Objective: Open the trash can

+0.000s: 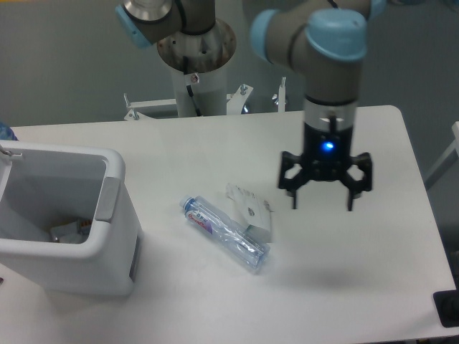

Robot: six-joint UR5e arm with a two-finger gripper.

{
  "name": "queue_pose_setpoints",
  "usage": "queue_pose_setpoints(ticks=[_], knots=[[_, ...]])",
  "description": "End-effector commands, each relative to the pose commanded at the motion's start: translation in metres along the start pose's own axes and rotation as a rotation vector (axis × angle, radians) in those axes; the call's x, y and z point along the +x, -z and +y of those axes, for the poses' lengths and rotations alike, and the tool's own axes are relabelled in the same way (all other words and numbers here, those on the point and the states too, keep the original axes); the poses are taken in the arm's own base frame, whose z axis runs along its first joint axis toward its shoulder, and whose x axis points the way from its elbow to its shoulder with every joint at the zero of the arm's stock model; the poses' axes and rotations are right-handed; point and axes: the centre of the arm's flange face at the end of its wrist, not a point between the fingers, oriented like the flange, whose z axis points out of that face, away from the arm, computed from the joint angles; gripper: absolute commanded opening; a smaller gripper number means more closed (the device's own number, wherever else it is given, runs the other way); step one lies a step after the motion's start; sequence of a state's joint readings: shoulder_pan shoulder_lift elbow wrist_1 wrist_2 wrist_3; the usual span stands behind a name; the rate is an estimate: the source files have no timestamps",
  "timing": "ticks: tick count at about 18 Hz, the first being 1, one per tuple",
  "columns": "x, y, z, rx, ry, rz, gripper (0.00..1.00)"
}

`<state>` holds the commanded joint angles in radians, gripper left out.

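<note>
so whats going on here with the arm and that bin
A single robot arm hangs over the white table, its gripper open and holding nothing. The trash can at the left already shows its open inside, with some scraps at the bottom. A clear plastic bottle lies on its side mid-table beside a small crumpled wrapper. The gripper touches none of them.

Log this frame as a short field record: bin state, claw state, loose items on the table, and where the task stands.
trash can: white bin at the table's left, top open, inside visible
bin contents: some scraps at the bottom, too small to identify
push tab: grey, on the right rim
claw: open, empty, pointing down above the table, right of the bin
bottle: clear plastic, lying on its side mid-table
white packet: touching the bottle
task status: bin appears open
</note>
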<state>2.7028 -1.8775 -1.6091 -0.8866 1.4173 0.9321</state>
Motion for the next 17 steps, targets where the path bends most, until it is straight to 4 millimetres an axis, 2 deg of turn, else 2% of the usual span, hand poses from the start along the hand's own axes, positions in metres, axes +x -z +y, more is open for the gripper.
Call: queue_pose_setpoints(ticks=[2,6,12,17], knots=[[-0.007,-0.006,0.01,-0.034,-0.087,0.01,1.0],[-0.005,-0.015,0.016,-0.07,-0.187,0.036,1.0],[-0.002,-0.028,0.015,-0.08,-0.201,0.047,1.0],[0.003,-0.032,0.014,-0.092,-0.208,0.049,1.0]])
